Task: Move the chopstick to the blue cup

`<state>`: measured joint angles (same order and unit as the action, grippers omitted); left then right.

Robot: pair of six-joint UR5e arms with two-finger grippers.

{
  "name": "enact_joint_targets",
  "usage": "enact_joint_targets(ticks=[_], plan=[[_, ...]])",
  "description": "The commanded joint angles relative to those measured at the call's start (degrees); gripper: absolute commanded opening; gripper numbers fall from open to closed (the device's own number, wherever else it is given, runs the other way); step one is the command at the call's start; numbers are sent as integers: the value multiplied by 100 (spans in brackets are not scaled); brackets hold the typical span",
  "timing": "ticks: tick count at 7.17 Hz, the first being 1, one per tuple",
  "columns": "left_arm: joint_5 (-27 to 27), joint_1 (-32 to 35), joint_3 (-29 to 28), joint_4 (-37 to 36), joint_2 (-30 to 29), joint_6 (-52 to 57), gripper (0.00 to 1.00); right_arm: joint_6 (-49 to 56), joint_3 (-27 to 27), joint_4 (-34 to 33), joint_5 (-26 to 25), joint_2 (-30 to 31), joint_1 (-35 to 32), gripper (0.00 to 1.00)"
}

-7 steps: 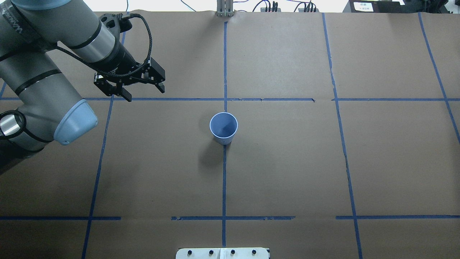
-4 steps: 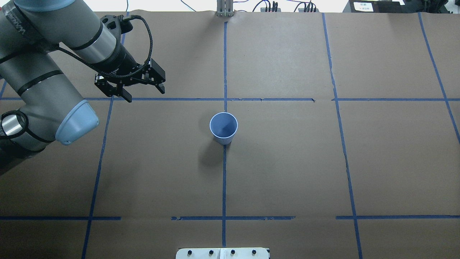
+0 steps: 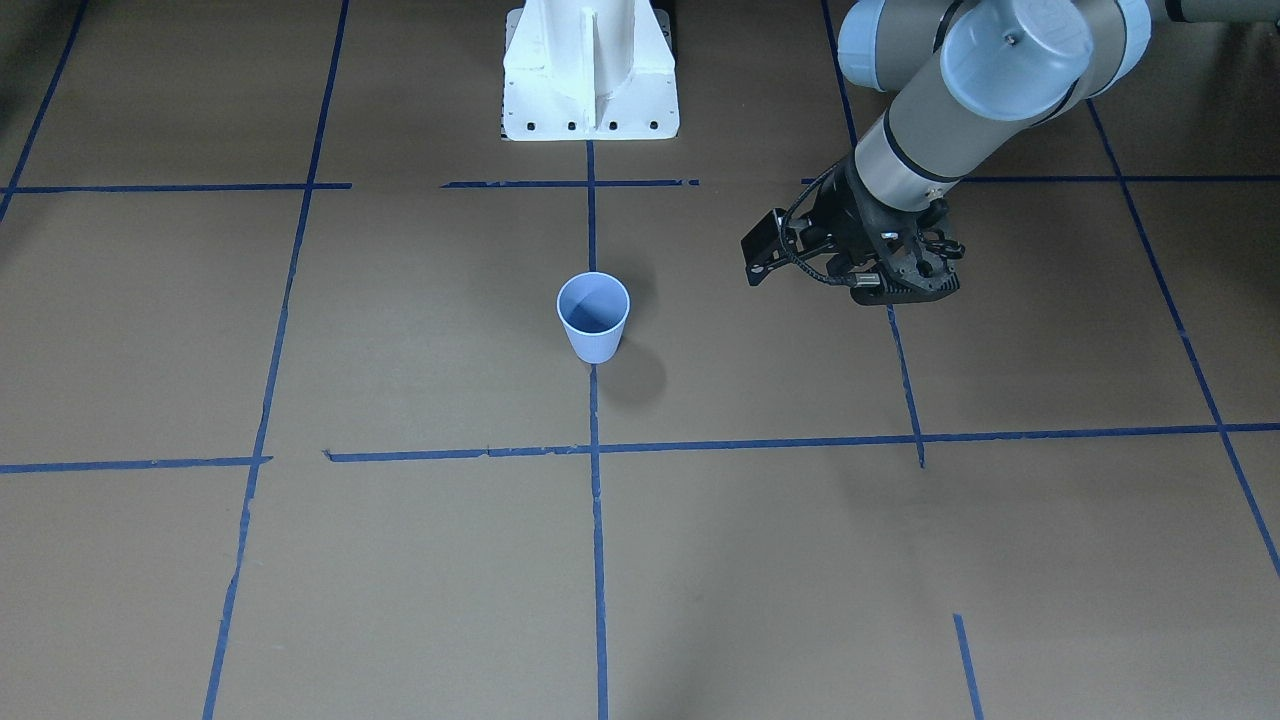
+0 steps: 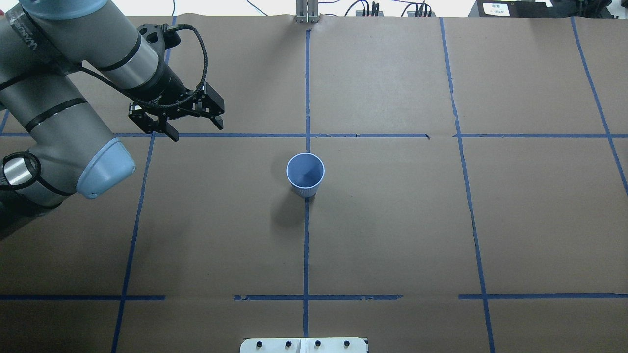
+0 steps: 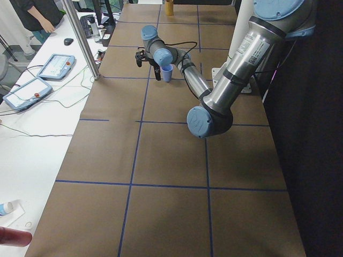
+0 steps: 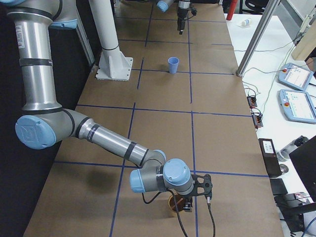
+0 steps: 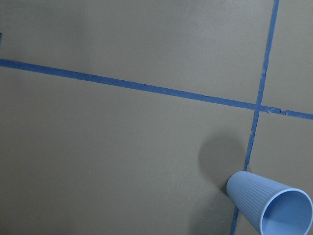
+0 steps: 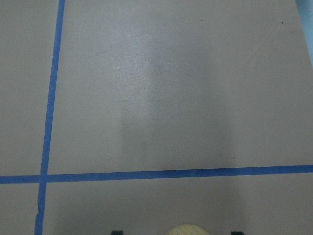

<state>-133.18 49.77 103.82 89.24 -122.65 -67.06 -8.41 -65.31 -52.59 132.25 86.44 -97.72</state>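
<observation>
Counter (image 4: 392, 220): covered edge to edge in brown paper and divided into large rectangles by blue tape lines (image 4: 306, 245). Blue cup (image 4: 305, 174): ribbed, set upright at the centre of the counter on the middle tape line, well apart from every edge. Chopstick: cannot be made out in any view. Left end effector (image 4: 195, 130): held above the paper toward the far left corner of the counter, fingers spread apart with nothing between them, well apart from the cup. Right end effector (image 6: 190, 203): seen close to the right end edge of the counter, pointed down just beside a tan container (image 6: 173, 203); its fingers are apart. White mounting base (image 3: 590, 75): bolted at the middle of the near edge, on the robot's side. Cables (image 4: 373, 9): gathered along the far edge. Beyond the far edge, a white side table (image 6: 256, 84) is seen, carrying two control pendants (image 6: 296, 76) and a black box (image 6: 269, 158), with an aluminium post (image 6: 261, 37) rising beside it. A person (image 5: 35, 16) is partly seen past the far right corner.
</observation>
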Motion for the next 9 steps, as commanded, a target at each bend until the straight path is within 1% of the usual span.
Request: enact_joint_targets(ticks=[1, 3, 4, 5, 7, 8, 9], plan=[[20, -2, -11, -3, 4, -9, 100, -3, -17, -6, 2, -30, -1, 1], [37, -11, -20, -12, 4, -26, 100, -3, -34, 11, 28, -31, -1, 0], [37, -11, -20, -12, 4, -26, 100, 6, -165, -6, 55, -4, -1, 0], [37, -11, -20, -12, -5, -53, 100, 32, -358, -76, 90, -4, -106, 0], [28, -20, -11, -12, -5, -79, 100, 85, -509, -76, 326, 22, -501, 0], [28, -20, -2, -12, -14, -79, 100, 129, -683, -85, 371, 135, -563, 0], [28, -20, 7, -12, -14, -79, 100, 147, -728, -102, 406, 206, -616, 0]])
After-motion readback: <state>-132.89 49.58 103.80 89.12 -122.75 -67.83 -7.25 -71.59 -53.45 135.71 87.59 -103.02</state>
